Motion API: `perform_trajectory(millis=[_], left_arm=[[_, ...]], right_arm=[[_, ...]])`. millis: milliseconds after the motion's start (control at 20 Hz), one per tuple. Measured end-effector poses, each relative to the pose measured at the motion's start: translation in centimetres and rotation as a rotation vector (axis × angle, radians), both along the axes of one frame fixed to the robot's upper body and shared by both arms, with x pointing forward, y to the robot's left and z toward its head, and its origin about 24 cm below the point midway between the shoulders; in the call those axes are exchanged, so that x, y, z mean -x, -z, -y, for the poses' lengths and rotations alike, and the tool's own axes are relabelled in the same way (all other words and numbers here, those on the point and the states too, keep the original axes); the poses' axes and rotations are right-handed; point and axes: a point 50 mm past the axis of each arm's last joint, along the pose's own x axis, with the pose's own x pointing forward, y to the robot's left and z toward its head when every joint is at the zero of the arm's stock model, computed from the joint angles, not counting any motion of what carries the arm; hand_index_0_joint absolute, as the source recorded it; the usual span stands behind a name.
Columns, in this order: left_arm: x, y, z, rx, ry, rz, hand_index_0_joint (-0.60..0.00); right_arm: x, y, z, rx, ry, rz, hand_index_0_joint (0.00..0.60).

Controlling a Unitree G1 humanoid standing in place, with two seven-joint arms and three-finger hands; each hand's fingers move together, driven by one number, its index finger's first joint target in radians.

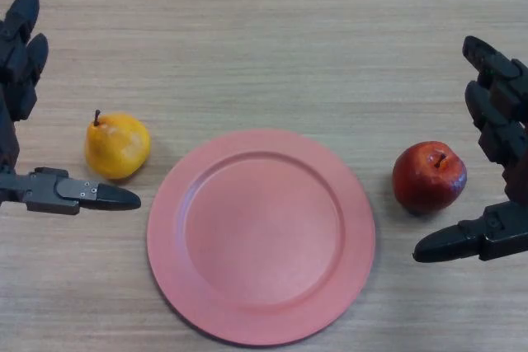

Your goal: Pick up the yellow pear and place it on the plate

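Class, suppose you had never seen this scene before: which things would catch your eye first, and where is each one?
First comes the big pink plate in the middle of the wooden table, with nothing on it. Next come the two fruits: a yellow pear left of the plate and a red apple right of it. An open black robot hand frames each side, the left by the pear, the right by the apple.

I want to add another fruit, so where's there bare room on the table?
The far strip of table beyond the plate is bare. The plate itself holds nothing. Occupied: yellow pear by the left hand, red apple by the right hand.
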Motion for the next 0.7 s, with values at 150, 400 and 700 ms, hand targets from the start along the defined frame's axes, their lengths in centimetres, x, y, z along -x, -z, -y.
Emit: perform_trajectory(millis=[150, 400, 700], left_arm=[[0.0, 0.0, 0.0, 0.002, 0.001, 0.000, 0.000], [-1.1, 1.0, -0.6, 0.022, -0.012, -0.036, 0.000], [-4.1, 2.9, -1.7, 0.023, -0.079, -0.058, 0.000]], right_arm=[[0.0, 0.0, 0.0, 0.000, 0.001, 0.000, 0.000], [0.0, 0.0, 0.1, 0.000, 0.003, 0.000, 0.000], [0.1, -0.2, 0.9, -0.003, 0.055, 0.011, 0.000]])
